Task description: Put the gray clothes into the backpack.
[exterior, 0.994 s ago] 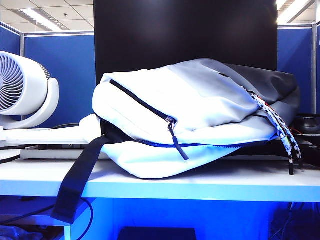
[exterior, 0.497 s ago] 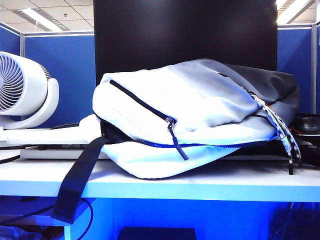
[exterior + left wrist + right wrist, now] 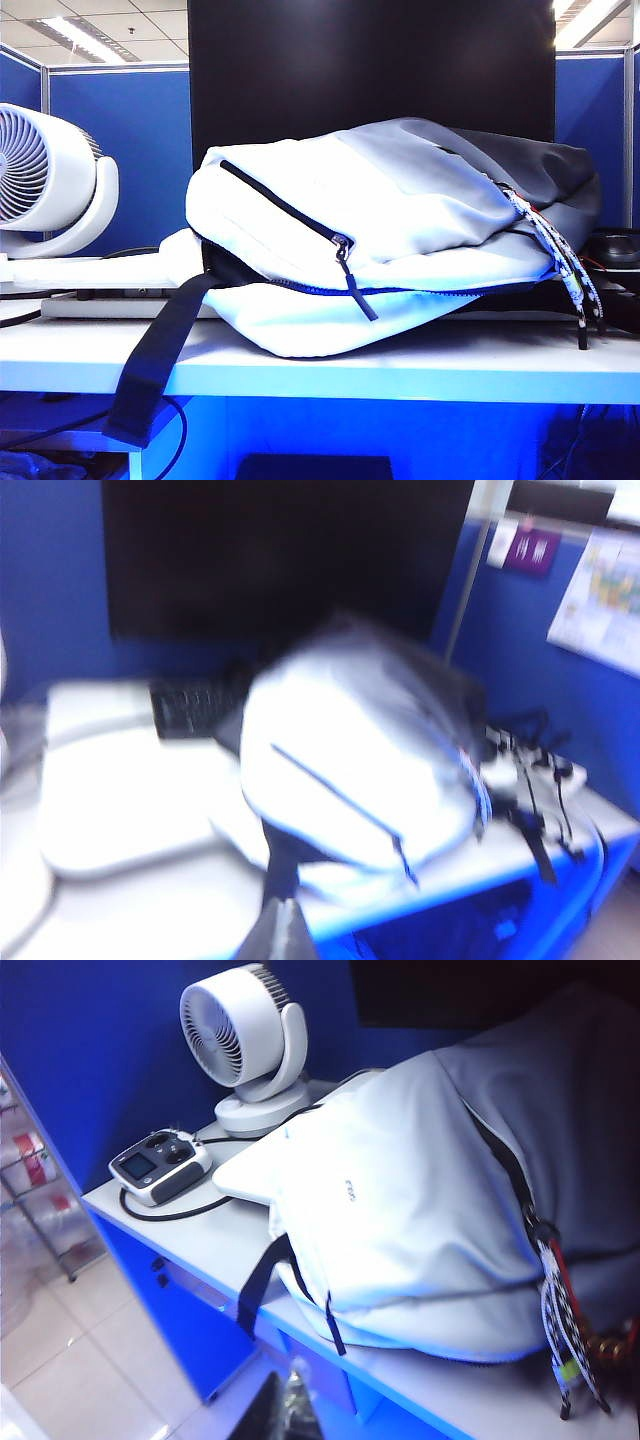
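The backpack (image 3: 380, 220) lies on its side on the white table (image 3: 450, 370), white and pale gray with a darker gray top panel (image 3: 545, 170). Its black strap (image 3: 155, 360) hangs over the table's front edge. The braided cord (image 3: 560, 260) dangles at its right end. The gray clothes are hidden in every view. Neither gripper shows in the exterior view. My left gripper (image 3: 283, 932) is shut and empty, off the table's front edge, facing the backpack (image 3: 350, 770). My right gripper (image 3: 290, 1405) is also shut and empty, hanging over the floor in front of the backpack (image 3: 400, 1220).
A white round fan (image 3: 45, 180) stands at the table's left, with a handheld controller (image 3: 160, 1165) and its cable beside it. A dark monitor (image 3: 370, 60) rises behind the backpack. A keyboard (image 3: 190, 705) lies behind it. Blue partitions close off the back.
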